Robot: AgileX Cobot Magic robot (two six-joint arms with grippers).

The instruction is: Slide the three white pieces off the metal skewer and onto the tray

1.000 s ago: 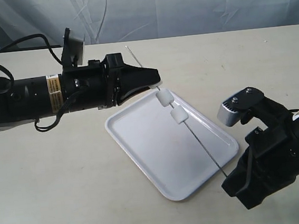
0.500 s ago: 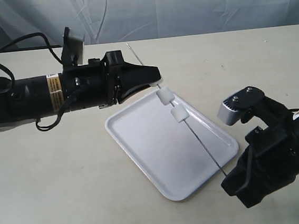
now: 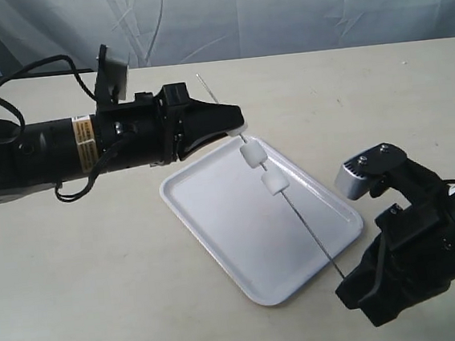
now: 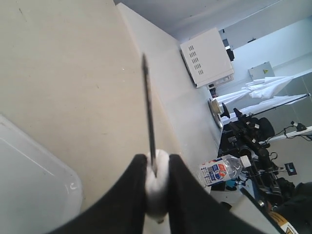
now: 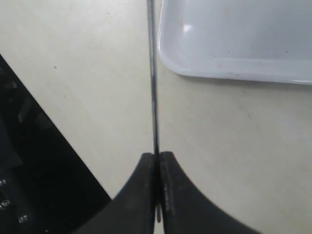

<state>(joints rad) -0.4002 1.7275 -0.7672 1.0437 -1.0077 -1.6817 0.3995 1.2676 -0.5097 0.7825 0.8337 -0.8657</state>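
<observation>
The thin metal skewer (image 3: 305, 223) slants above the white tray (image 3: 224, 219). My right gripper (image 3: 347, 278) is shut on its lower end just off the tray's near corner; the right wrist view shows the skewer (image 5: 153, 78) pinched at my right gripper (image 5: 157, 157). Two white pieces (image 3: 252, 153) (image 3: 274, 184) sit on the rod over the tray. My left gripper (image 3: 235, 121) is shut on the third white piece (image 4: 157, 192), with the skewer (image 4: 148, 107) running out past my left gripper (image 4: 157, 160). In the exterior view that piece is partly hidden.
The tray's corner (image 5: 234, 39) lies just beyond the right gripper. The table edge and dark floor (image 5: 29, 165) are close beside it. Off the table, the left wrist view shows a water bottle (image 4: 222, 170) and a white box (image 4: 207, 57).
The right arm has shifted down and toward the near edge. The skewer has drawn slightly that way, and the two free pieces moved with it. The left arm has barely moved.
</observation>
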